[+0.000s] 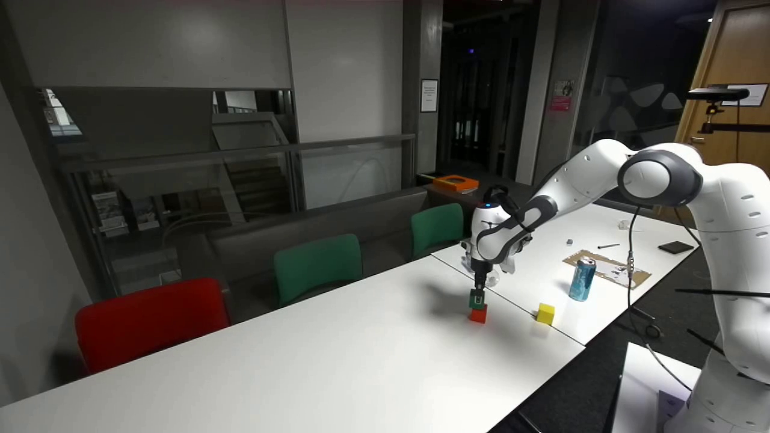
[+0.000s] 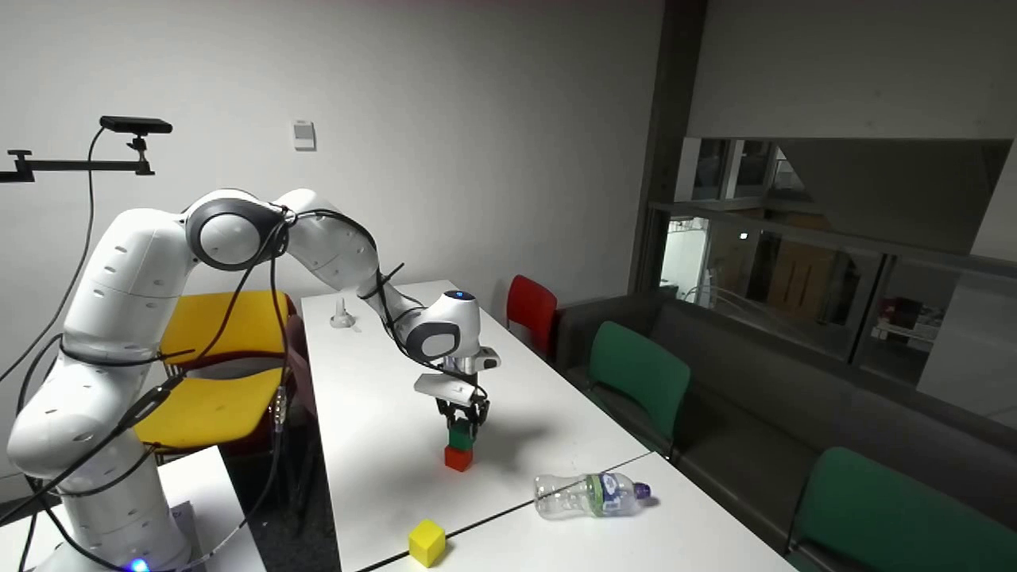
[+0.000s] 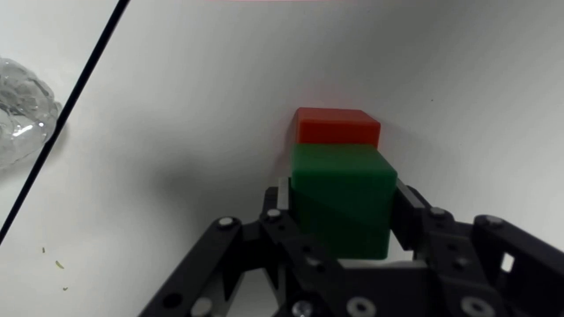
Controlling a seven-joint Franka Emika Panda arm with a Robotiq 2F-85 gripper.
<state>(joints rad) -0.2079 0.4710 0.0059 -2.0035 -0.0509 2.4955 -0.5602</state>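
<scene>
Black two-fingered pincer (image 3: pixel 343 200) clamped on smooth green cube (image 3: pixel 346 215), just above smooth red cube (image 3: pixel 337 126) on white worktop (image 3: pixel 211 79) (contact hard to tell). Off-centre release or sideways nudge could topple green cube.

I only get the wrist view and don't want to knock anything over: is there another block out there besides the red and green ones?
Observer: Yes, a yellow block sits at the table seam.
Operator: What's the clear thing at my left edge?
Observer: A bottle lying on its side, its purple cap outside your picture.
Operator: Does the green block in the tool stand clear of the red block?
Observer: In both exterior views, no gap shows between them.
</scene>
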